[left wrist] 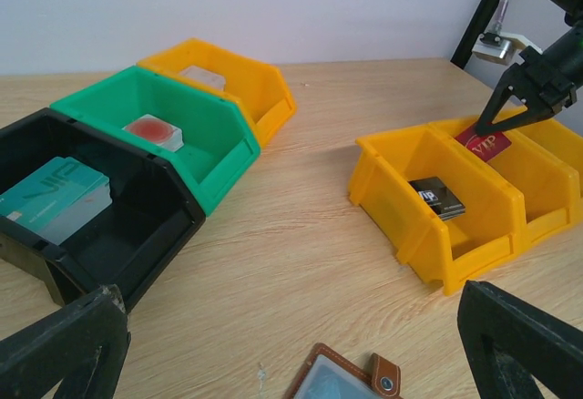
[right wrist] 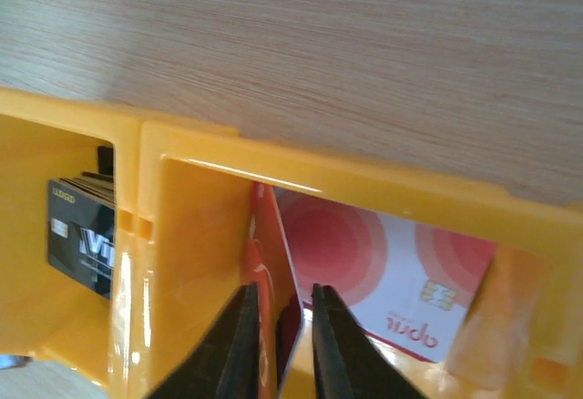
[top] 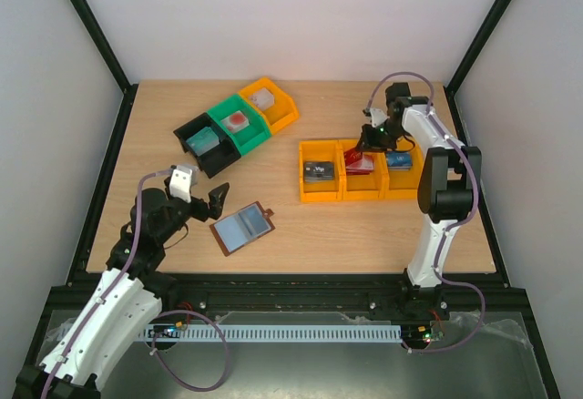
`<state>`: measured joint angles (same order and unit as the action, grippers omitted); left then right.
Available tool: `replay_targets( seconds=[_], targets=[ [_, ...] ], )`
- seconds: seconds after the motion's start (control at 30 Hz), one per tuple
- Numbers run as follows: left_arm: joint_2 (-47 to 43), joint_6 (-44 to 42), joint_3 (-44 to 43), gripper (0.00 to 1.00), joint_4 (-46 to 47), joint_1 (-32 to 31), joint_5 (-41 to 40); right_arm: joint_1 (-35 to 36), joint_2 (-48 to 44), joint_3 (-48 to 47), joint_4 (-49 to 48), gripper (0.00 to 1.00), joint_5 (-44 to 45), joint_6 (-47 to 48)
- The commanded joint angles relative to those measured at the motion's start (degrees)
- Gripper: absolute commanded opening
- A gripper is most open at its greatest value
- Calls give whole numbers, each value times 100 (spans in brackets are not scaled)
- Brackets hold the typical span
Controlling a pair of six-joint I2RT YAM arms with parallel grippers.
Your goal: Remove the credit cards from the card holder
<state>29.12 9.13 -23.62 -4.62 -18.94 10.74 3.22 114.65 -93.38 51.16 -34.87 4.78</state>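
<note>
The left arm [top: 114,303] and right arm [top: 435,235] both wear white shells over black joints, each trailing a lavender cable [top: 401,75] back from the fingers toward its base. The left gripper [left wrist: 291,301] has broad matt-black wedge fingers [left wrist: 64,349]; the right gripper [right wrist: 282,335] has slim black round-edged ones, a small green light [top: 373,129] glowing just behind them.

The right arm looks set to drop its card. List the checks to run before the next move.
1. Red card loose between right tool's fingers: ok.
2. Red card's lower edge inside middle bin: ok.
3. Room in that bin, where another card already lies: ok.
4. Left tool open and off the wallet: ok.
5. Wallet lying open on the table: ok.
6. Wallet emptied of cards: cannot tell.
</note>
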Motion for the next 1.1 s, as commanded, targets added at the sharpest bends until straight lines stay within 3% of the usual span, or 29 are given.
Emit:
replay_targets(
  seconds=[0.0, 0.17, 0.43, 0.57, 0.73, 0.97, 1.07],
  targets=[
    [23, 25, 14, 99, 133, 44, 85, -6, 81, -351, -76, 22, 578, -251],
    [45, 199, 24, 99, 104, 55, 62, 3, 149, -794, -106, 34, 1085, -371],
    [243, 1409, 150, 99, -208, 218, -99, 304, -86, -1498, -28, 39, 2292, -533],
    [421, 2582, 151, 99, -521, 480, -452, 1255, -656, -1243, -447, 42, 2715, -849],
    [758, 4113, 687, 98, -771, 1021, 56, 3035, -1319, 128, -1795, 43, 2069, -1442],
    [1195, 4713, 1406, 95, -540, 1262, 560, 4707, -719, 772, -2019, 45, 1868, -2059],
    [1453, 4843, 1548, 94, -430, 1240, 675, 5051, -398, 938, -1944, 47, 1790, -2061]
  ],
)
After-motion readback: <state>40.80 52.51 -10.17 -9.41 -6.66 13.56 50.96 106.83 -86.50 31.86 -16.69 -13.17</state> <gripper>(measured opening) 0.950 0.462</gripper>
